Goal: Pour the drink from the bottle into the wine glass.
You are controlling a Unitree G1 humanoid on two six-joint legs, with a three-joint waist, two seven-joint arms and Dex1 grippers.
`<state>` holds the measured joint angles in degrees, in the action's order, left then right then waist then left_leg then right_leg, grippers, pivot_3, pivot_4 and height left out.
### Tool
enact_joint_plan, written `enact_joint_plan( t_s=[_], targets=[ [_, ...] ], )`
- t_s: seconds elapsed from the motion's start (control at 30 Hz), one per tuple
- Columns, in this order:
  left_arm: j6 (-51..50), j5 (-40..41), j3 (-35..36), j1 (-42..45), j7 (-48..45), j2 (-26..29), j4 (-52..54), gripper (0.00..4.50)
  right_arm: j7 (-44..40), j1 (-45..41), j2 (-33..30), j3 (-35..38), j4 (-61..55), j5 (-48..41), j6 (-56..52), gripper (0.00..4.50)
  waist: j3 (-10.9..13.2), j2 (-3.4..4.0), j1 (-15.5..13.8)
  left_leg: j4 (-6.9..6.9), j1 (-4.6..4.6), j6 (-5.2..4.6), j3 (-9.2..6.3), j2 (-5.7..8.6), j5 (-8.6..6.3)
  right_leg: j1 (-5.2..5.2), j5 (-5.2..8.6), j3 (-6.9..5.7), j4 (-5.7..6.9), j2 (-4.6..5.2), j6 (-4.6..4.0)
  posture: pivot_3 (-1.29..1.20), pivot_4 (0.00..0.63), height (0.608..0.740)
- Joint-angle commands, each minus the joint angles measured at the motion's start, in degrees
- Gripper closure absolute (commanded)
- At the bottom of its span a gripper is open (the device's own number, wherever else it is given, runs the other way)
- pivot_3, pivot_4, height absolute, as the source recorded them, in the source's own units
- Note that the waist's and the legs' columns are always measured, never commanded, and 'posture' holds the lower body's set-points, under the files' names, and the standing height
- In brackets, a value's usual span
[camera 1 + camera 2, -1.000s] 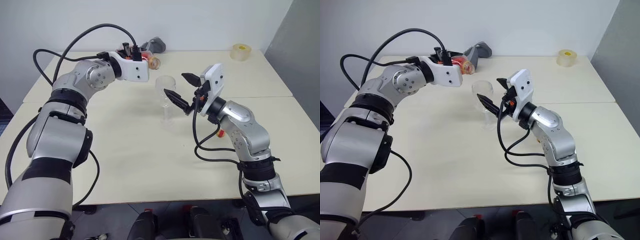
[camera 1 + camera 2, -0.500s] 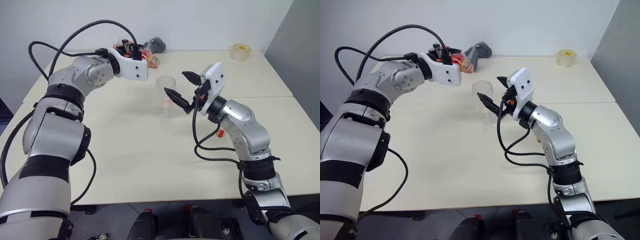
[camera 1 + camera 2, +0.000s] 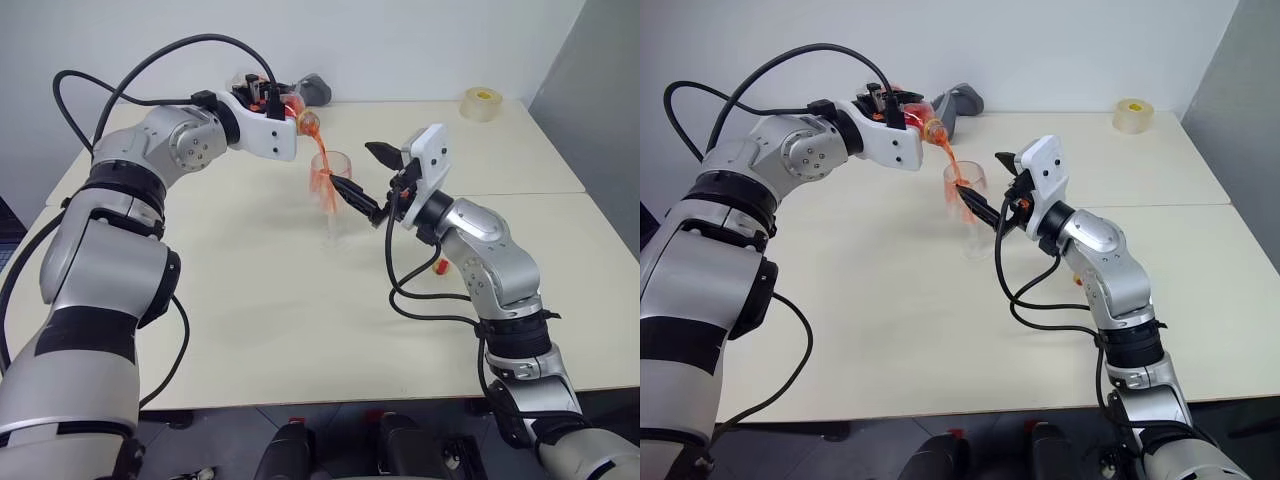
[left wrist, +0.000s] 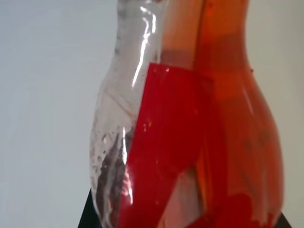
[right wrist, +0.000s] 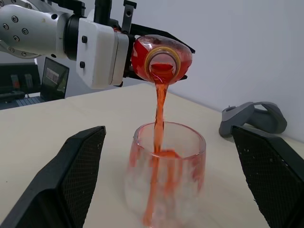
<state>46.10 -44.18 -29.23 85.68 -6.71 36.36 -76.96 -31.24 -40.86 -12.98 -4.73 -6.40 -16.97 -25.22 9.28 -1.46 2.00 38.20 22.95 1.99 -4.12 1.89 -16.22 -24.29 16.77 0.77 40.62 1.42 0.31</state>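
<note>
On cream table (image 3: 250, 320), tape roll (image 3: 481, 103), white wall (image 3: 400, 40)

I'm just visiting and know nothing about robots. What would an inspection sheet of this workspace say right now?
Surface: cream table, two tops joined by a seam.
Job's things: bottle tipped, drink streaming into the wine glass, which stands upright.
Clutter: tape roll at the far corner; grey handheld device behind the bottle; small red-orange item by the right arm.
Grippers: left tool shut on the bottle; right tool open on either side of the glass.
Cables: black cables looping over both arms.
Surroundings: plain white wall.
</note>
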Motion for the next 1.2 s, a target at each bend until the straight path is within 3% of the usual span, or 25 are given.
enact_joint_plan(
  t_s=[0.03, 1.2],
  targets=[
    [-0.3, -0.2, 0.1, 3.1, 1.7, 1.6, 0.5, 3.12, -0.4, -1.5, -0.4, 0.8, -1.1, 0.0, 1.9, 0.00, 0.0, 0.00, 0.0, 0.00, 0.00, 0.00, 0.00, 0.01, 0.00, 0.00, 0.00, 0.00, 0.01, 0.00, 0.00, 0.00, 0.150, 0.740],
    [-0.6, -4.8, -3.5, 4.9, 6.5, 2.3, 0.0, 3.12, -0.4, -2.0, -0.5, 0.8, 0.5, -0.1, 3.6, 0.00, 0.0, 0.00, 0.0, 0.03, 0.00, 0.00, 0.01, 0.06, 0.00, -0.05, 0.01, 0.01, 0.11, 0.06, 0.01, 0.00, 0.150, 0.740]
  ],
)
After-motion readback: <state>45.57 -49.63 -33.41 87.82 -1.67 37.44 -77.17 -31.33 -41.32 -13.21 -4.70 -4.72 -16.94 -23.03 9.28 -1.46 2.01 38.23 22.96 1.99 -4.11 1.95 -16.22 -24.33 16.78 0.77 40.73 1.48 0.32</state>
